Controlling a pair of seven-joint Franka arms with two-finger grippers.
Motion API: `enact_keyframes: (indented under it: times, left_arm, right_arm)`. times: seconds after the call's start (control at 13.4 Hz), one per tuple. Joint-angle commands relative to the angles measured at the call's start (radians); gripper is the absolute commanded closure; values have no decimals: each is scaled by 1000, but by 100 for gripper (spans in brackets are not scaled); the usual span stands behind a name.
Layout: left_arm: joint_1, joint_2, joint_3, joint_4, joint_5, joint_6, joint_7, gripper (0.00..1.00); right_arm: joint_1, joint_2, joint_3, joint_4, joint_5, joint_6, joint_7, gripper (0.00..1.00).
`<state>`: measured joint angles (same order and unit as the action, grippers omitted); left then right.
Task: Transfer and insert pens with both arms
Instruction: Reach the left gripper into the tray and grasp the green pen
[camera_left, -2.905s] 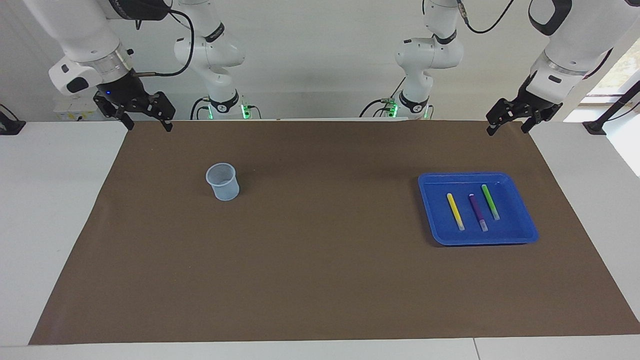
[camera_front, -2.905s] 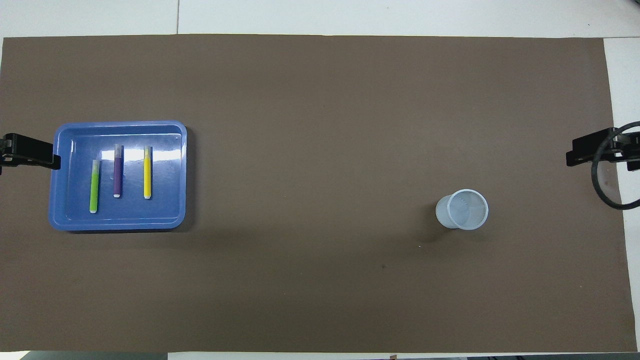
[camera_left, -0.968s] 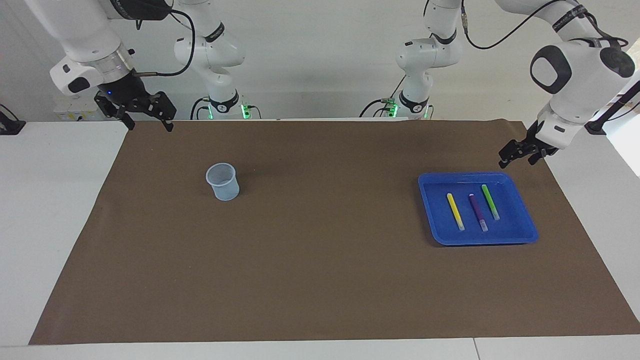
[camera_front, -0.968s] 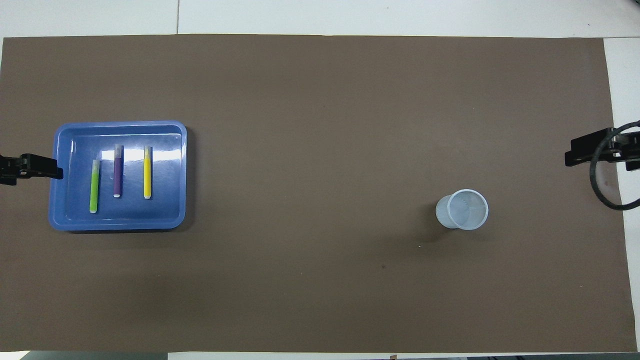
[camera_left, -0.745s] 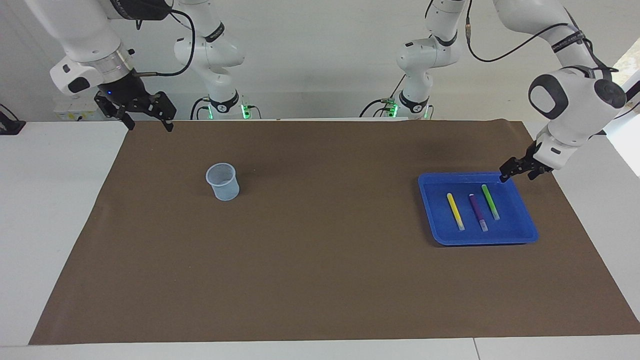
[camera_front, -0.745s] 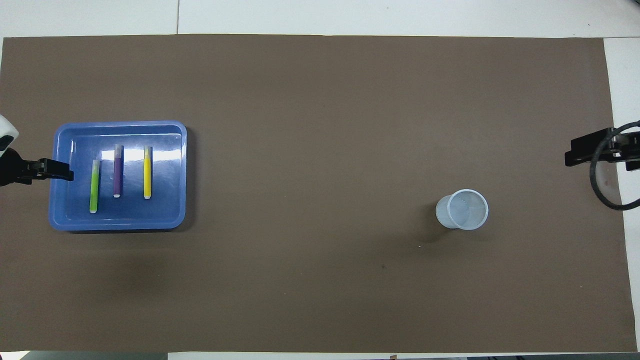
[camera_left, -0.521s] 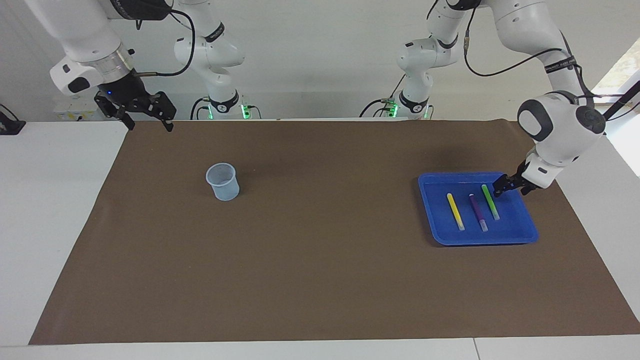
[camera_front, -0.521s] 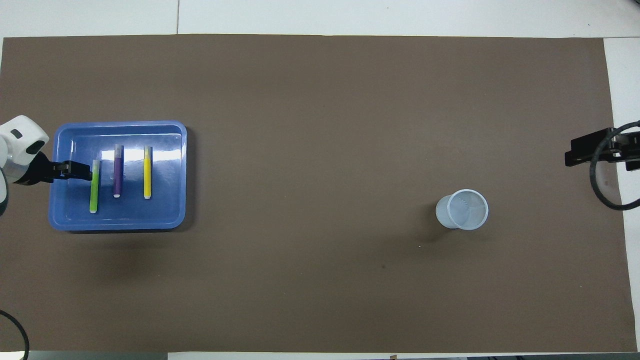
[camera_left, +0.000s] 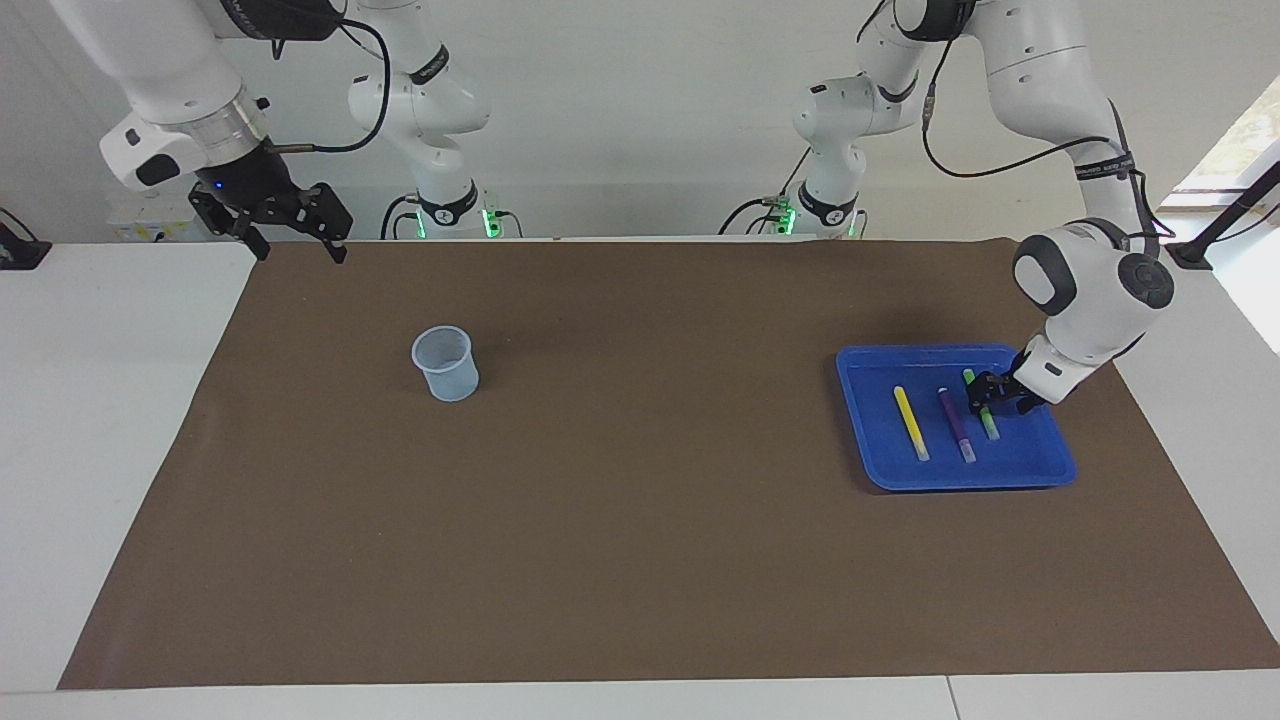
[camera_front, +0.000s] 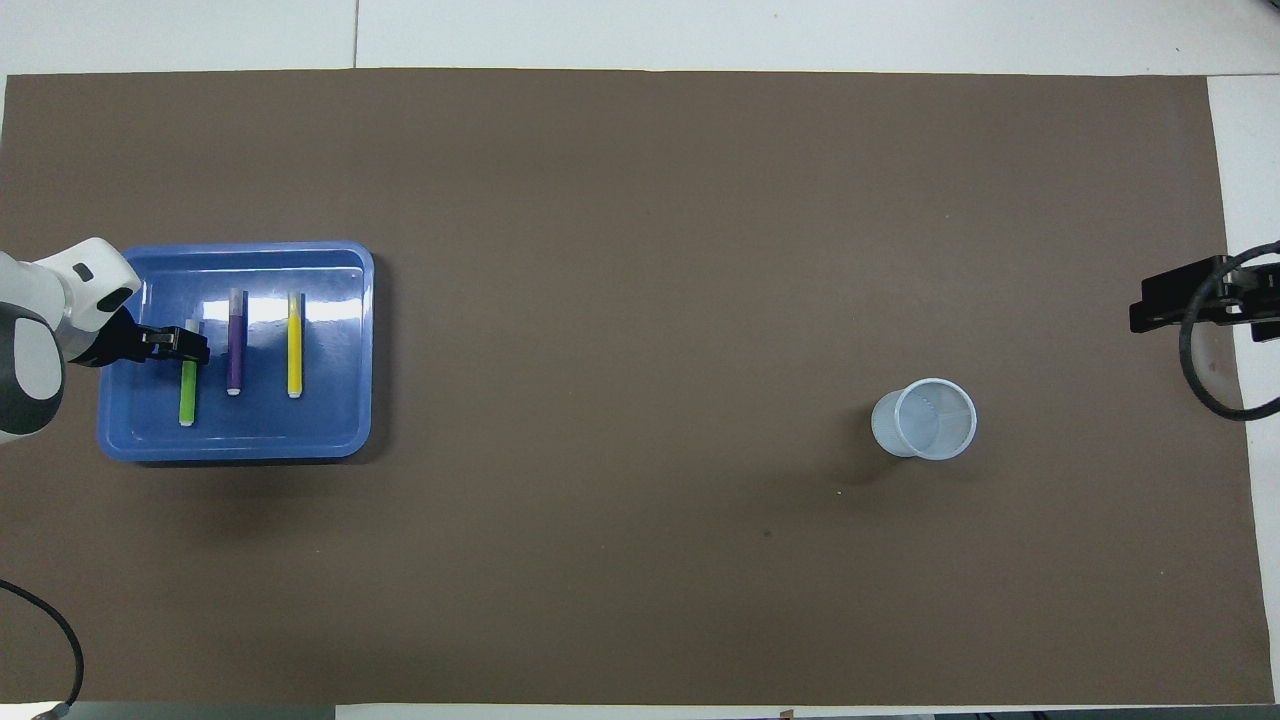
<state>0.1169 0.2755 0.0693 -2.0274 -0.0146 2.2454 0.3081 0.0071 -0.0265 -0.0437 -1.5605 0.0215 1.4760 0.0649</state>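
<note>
Pens are all lying in the blue tray (camera_left: 1040, 465) at the left arm's end of the bench (camera_left: 100, 400), side by side in a row: yellow pen (camera_left: 910, 423), purple pen (camera_left: 956, 424) in the middle, green pen (camera_left: 989, 423) nearest the end of the bench. All three lie flat.

Left claw (camera_left: 988, 395) is down in the tray right at the green pen, toward its capped end, with a finger on either side of the barrel. It's not actually pinching the pen yet, just straddling it, the fingers are still well apart. The overhead view shows the same thing, the claw (camera_front: 188, 346) covering the green pen (camera_front: 187, 397) toward its capped end, with the purple (camera_front: 235, 350) and yellow (camera_front: 294, 350) ones untouched beside it.

Right claw (camera_left: 290, 235) waits up in the air over the brown mat's (camera_left: 640, 560) corner at its own end, fingers spread apart, nothing in them.

A clear plastic cup (camera_left: 444, 363) stands upright on the mat toward the right arm's end, well apart from the tray.
</note>
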Motion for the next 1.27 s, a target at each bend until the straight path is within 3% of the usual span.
enact_keyframes:
  times: [0.0,0.22,0.52,0.97,1.19]
  left_arm:
    - [-17,21,3,19,10,2,11,25]
    - [-22,21,3,12,9,-1,11,31]
    - [-20,21,3,7,9,-1,11,46]
    - [-20,21,4,12,10,2,13,100]
    - [-20,24,4,18,9,3,9,100]
  right_arm:
    - [-4,-9,5,-12,2,20,-25,0]
    - [5,-9,5,-12,2,21,-24,0]
    - [5,-9,5,-12,2,21,-24,0]
    - [5,-9,5,-12,2,20,-24,0]
    - [4,-9,5,-12,2,21,-24,0]
